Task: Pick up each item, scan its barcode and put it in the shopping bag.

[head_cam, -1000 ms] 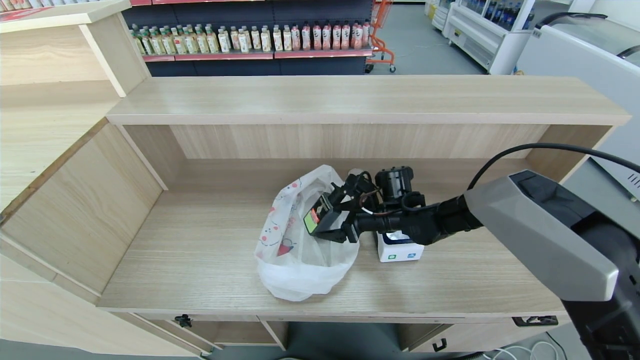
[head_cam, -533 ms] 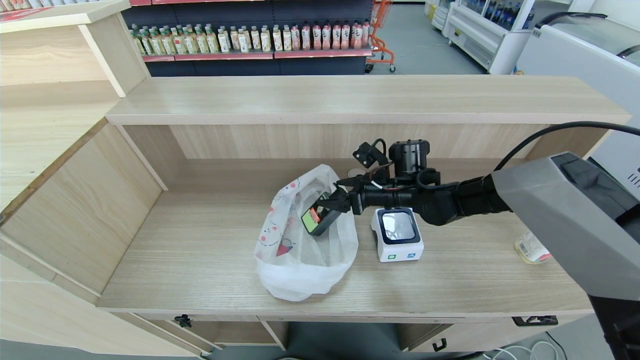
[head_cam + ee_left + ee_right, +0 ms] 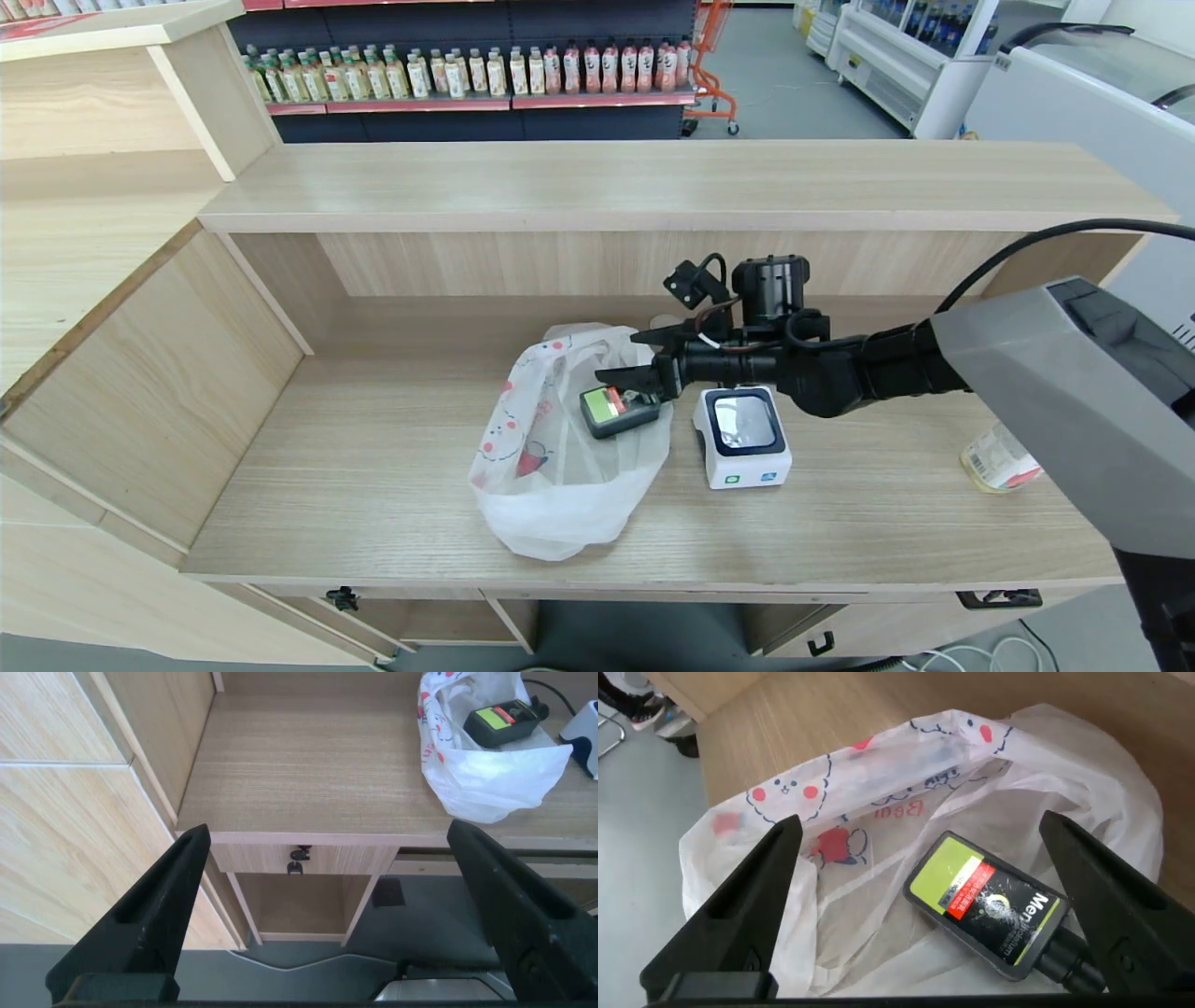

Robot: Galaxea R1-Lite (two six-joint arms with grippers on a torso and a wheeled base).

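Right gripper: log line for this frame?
right gripper: open over item | item: lying on bag | left gripper: open | scanner: beside bag

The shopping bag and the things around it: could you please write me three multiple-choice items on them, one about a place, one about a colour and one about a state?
1. Where does the black item lie?
A. in the bag
B. on the scanner
C. on the upper shelf

2. What colour is the scanner's casing?
A. red
B. white
C. green

3. The fingers of the right gripper are:
A. shut on the item
B. shut on the bag
C. open, holding nothing

Answers:
1 A, as the item rests inside the bag's open mouth, beside the scanner.
2 B, as the casing is white around a dark window.
3 C, as the right wrist view shows the fingers spread wide with the item lying free between and below them.
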